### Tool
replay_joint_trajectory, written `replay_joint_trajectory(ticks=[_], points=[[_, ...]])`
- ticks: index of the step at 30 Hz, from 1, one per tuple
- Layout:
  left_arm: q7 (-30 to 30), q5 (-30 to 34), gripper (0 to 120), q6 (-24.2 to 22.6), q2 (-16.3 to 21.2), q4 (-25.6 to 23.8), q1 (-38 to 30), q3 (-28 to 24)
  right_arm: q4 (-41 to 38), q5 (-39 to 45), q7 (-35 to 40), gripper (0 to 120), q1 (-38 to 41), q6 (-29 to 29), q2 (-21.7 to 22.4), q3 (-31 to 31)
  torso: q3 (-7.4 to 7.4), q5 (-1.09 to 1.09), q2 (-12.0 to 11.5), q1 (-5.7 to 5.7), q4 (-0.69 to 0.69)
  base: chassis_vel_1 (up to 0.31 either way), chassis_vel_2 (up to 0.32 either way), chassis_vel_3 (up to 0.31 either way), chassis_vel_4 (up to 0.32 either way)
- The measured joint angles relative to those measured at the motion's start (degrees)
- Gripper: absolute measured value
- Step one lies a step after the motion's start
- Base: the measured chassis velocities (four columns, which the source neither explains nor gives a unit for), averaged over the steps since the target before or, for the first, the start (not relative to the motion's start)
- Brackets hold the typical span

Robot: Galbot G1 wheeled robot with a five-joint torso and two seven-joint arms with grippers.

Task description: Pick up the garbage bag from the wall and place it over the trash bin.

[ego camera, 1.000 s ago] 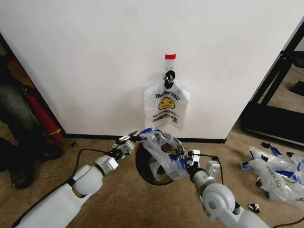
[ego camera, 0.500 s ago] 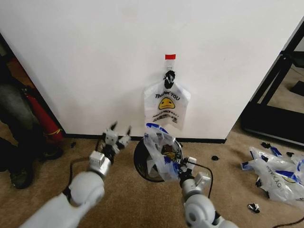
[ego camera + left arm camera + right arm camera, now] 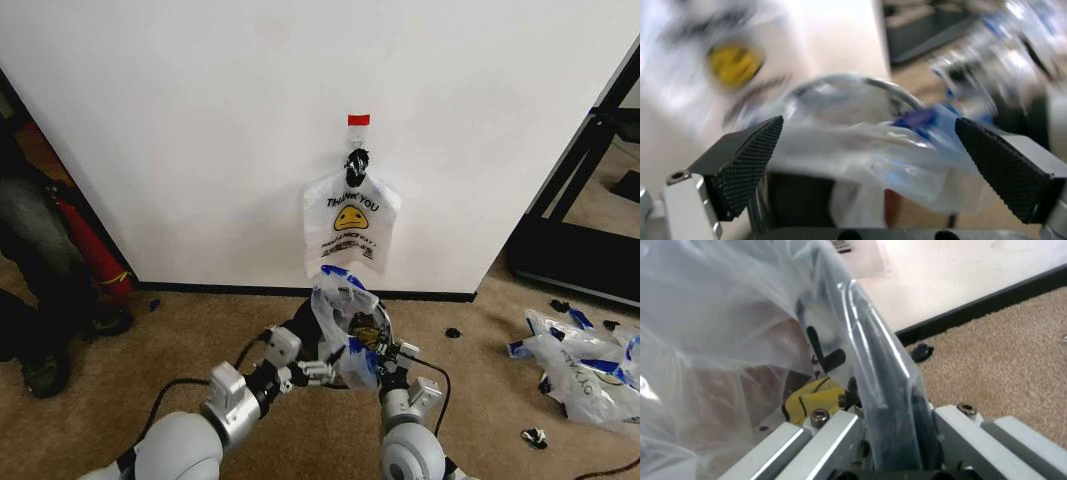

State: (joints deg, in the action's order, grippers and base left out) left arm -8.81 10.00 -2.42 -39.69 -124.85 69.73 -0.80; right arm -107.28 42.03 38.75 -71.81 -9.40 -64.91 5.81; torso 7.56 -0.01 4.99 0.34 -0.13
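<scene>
The garbage bag, thin white plastic with blue patches, is bunched over the trash bin, whose dark rim peeks out to its left. My right gripper is at the bin's near right side, shut on the bag's film; the film runs between its fingers. My left gripper is at the bin's near left side, open wide. In the left wrist view its black pads stand far apart, with the bag and bin beyond them. A same-print bag hangs from the hook on the wall.
A red fire extinguisher leans at the wall on the left beside a person's legs. Several loose printed bags lie on the carpet at the right. A black stand is at the far right.
My left gripper has swung from near the baseboard, left of the bin, to the bin's near left side, facing the bag. The right gripper and bag shifted slightly.
</scene>
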Motion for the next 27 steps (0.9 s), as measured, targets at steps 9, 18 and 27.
replay_joint_trajectory(ticks=[9,18,27], points=[[-8.7,-4.85,100,2.49,2.05,1.77,-4.24,-1.2,-0.6,0.0,-1.2,0,3.71,3.96,4.29,2.55,0.0,0.02,0.0,0.0,0.0,0.0,0.0,0.0,0.0],[-0.17,0.58,100,-1.79,2.27,-2.49,-4.54,-3.7,-2.53,1.39,-8.88,0,8.51,10.06,14.94,3.38,0.0,0.01,0.0,0.0,0.0,0.0,0.0,0.0,0.0],[4.68,12.19,95,-11.8,2.01,-4.6,-9.79,-9.02,-1.12,-3.47,-10.74,0,10.32,9.73,15.52,4.67,0.0,0.03,0.0,0.0,0.0,0.0,0.0,0.0,0.0]])
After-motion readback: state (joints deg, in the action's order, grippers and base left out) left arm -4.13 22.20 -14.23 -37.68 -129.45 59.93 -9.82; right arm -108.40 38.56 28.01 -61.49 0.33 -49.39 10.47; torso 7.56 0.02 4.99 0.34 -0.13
